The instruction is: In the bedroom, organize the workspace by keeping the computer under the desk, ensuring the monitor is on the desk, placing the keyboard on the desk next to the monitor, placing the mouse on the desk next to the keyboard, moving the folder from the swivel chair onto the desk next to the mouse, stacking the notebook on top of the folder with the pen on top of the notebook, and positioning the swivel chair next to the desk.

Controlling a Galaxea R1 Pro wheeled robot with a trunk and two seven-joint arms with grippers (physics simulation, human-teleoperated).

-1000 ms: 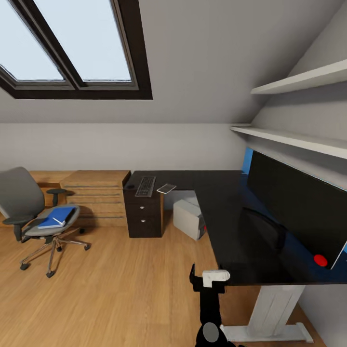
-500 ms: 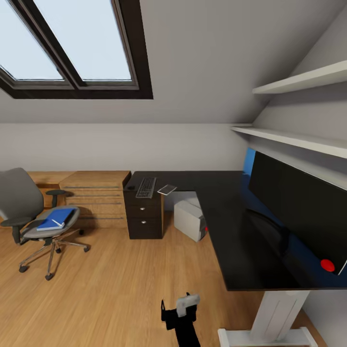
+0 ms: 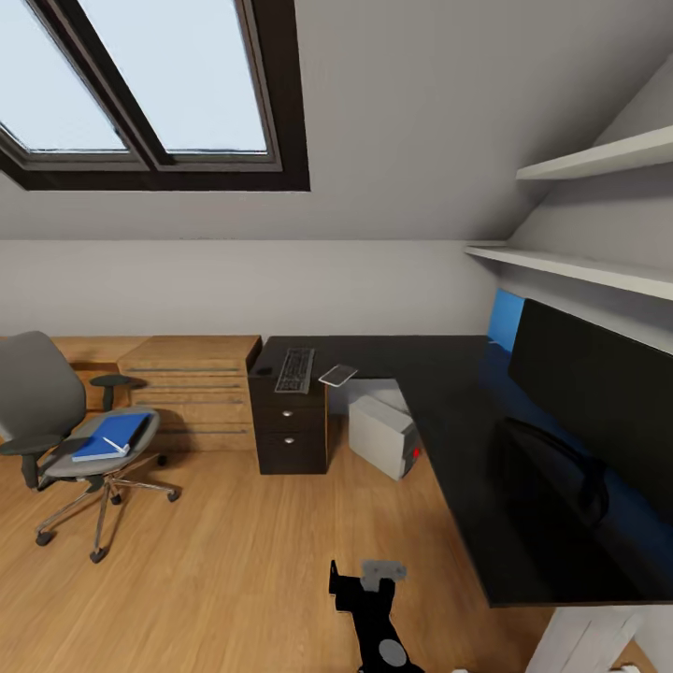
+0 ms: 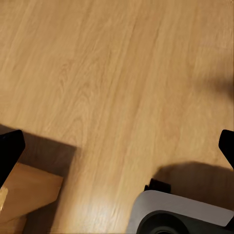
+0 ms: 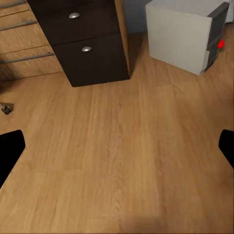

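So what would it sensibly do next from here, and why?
Probably roll toward the swivel chair at the left. The blue folder lies on its seat, far from both arms, while the keyboard and monitor already sit on the desk. Both wrist views show bare floor between wide-apart fingertips, so nothing is held yet.

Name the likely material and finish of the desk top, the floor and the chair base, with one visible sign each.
Desk top: glossy black, perhaps lacquer or laminate; it mirrors the monitor.
Floor: light oak-look planks, satin; grain and seams show.
Swivel chair base: probably chromed metal; its spokes look shiny and silver.
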